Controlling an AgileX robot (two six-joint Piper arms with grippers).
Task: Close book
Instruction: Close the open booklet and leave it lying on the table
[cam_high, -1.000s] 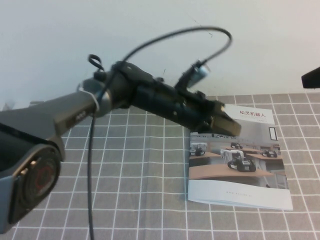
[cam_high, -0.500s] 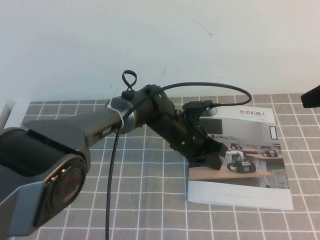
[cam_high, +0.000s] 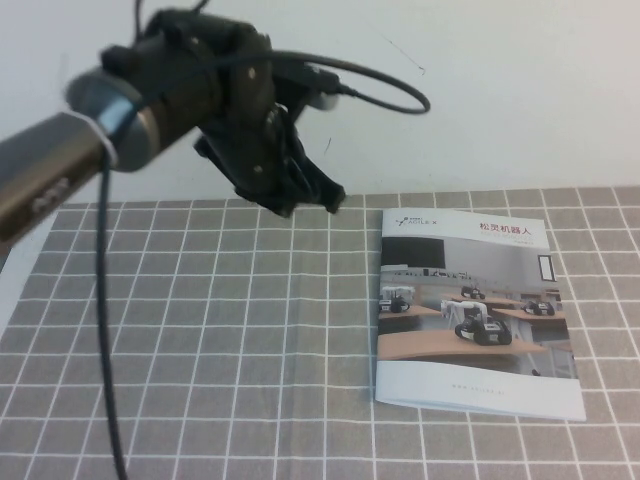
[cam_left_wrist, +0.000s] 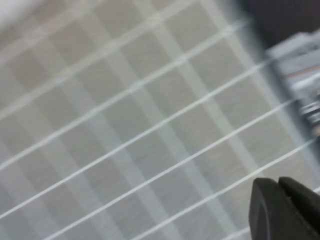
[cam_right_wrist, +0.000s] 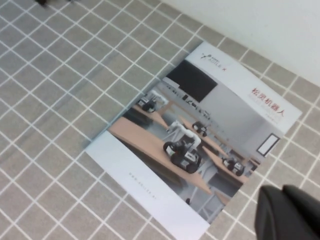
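The book lies shut and flat at about 4 o'clock on the desk, its glossy rectangular cover printed with small robots on wooden benches, resting on a grey woven cloth gridded in white. The black, blocky left gripper hangs raised at 11 o'clock, clear of the book, its tips pressed together. The right gripper shows only in its own wrist view, dark lobes closed over the cloth beside the book's corner.
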